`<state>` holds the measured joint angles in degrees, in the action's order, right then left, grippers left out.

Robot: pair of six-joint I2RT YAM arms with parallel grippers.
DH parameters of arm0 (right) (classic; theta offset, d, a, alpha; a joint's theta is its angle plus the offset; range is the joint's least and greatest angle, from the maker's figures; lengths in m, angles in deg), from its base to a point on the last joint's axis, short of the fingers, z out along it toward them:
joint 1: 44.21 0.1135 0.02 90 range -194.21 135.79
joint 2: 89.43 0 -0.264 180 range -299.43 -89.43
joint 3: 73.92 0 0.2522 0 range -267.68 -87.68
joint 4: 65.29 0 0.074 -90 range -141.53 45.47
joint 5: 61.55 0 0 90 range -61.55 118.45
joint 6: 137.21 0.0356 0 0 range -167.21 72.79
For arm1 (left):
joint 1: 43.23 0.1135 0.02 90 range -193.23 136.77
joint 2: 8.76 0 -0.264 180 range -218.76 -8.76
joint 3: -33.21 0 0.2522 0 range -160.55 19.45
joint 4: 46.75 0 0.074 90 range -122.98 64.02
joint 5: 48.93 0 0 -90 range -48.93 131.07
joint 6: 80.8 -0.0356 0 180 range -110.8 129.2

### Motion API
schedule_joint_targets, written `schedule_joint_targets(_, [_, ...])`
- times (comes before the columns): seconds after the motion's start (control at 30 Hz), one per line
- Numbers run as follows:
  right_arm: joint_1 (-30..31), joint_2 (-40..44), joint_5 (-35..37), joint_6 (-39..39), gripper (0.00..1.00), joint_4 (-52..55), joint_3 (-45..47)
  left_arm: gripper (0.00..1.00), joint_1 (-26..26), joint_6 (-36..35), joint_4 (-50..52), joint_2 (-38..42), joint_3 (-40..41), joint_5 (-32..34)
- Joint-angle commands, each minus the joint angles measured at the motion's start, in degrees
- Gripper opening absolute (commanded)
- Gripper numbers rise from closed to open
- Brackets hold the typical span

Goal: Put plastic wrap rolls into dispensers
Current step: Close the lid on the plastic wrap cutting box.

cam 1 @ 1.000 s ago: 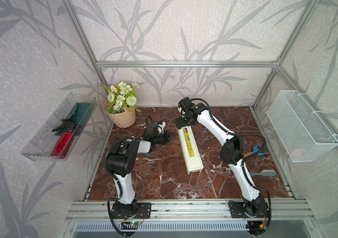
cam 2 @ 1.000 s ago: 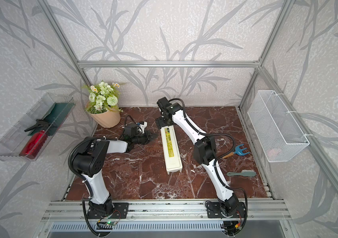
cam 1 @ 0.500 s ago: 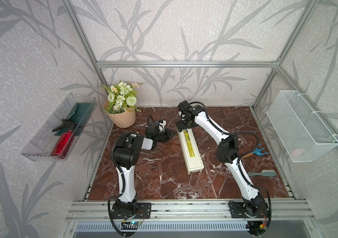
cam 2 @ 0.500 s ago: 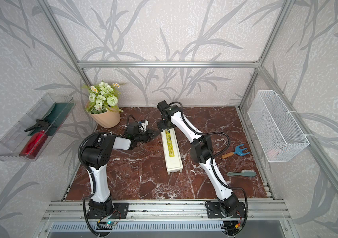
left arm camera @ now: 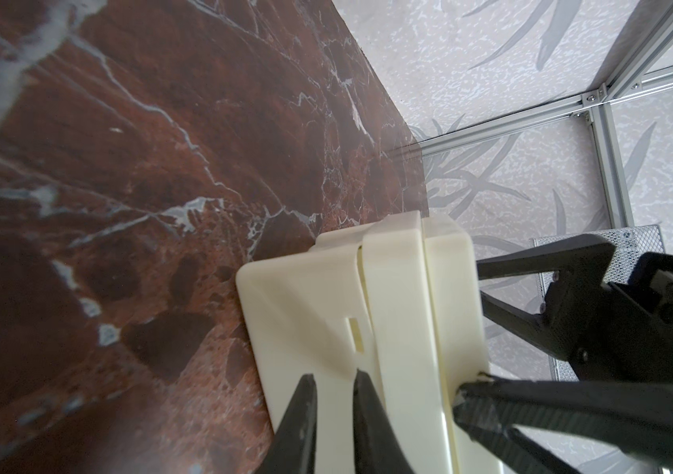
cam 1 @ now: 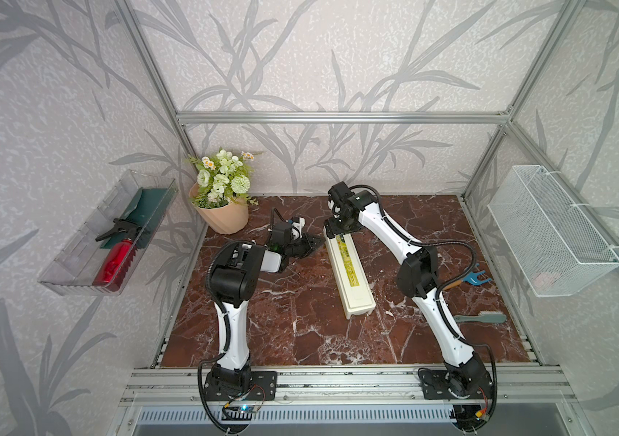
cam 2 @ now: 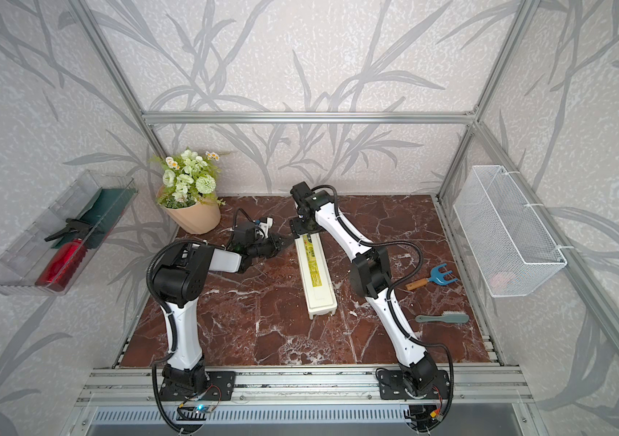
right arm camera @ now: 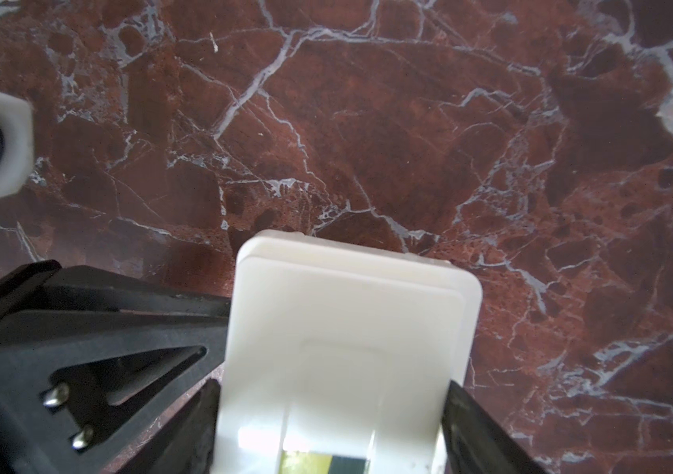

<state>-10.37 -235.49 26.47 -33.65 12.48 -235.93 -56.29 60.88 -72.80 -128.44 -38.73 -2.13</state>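
Observation:
The dispenser [cam 1: 349,271] [cam 2: 315,275], a long cream box with a yellow-green label strip, lies lid-down-shut on the marble table, running front to back. My right gripper [cam 1: 338,234] [cam 2: 306,232] [right arm camera: 330,385] straddles its far end, one finger against each long side of the dispenser [right arm camera: 347,328]. My left gripper [cam 1: 317,242] [cam 2: 288,240] [left arm camera: 333,375] is almost shut, with only a narrow slit between its fingertips and nothing in it. Its tips rest against the left side wall of the dispenser [left arm camera: 318,320] near that same far end. No plastic wrap roll shows in any view.
A flower pot [cam 1: 225,217] stands at the back left. On the left wall hangs a clear tray [cam 1: 74,281] with a red spray bottle, on the right wall a white wire basket [cam 1: 549,234]. A blue hand rake [cam 1: 476,278] and a grey brush [cam 1: 481,319] lie right of the right arm.
My right gripper has come down over the dispenser's far end and its jaws have narrowed onto the box. The left gripper has edged right, up to the box's side.

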Motion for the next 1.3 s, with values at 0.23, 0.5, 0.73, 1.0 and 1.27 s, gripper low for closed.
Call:
schedule_joint_targets(0.23, [1.8, -3.5, 2.5, -1.8, 0.77, 5.7, -2.7, 0.14, 0.3, 2.9, -4.8, -3.7, -2.2, -0.7])
schedule_joint_targets(0.5, [2.8, -3.9, 0.7, -1.6, 0.77, 5.6, -2.1, 0.14, -0.4, 4.2, -5.8, -4.4, -3.7, -1.0])
schedule_joint_targets(0.73, [3.2, -4.5, -0.7, -2.1, 0.76, 6.0, -2.1, 0.13, -1.3, 4.8, -5.2, -5.5, -5.5, -0.7])
schedule_joint_targets(1.0, [3.2, -5.1, -0.8, -3.2, 0.76, 6.7, -2.4, 0.08, -1.6, 8.0, -11.0, -7.1, -6.1, -4.1])
schedule_joint_targets(1.27, [3.1, -5.1, -0.9, -4.3, 0.76, 6.7, -2.2, 0.05, -1.7, 21.1, -31.0, -11.3, -2.6, -7.4])
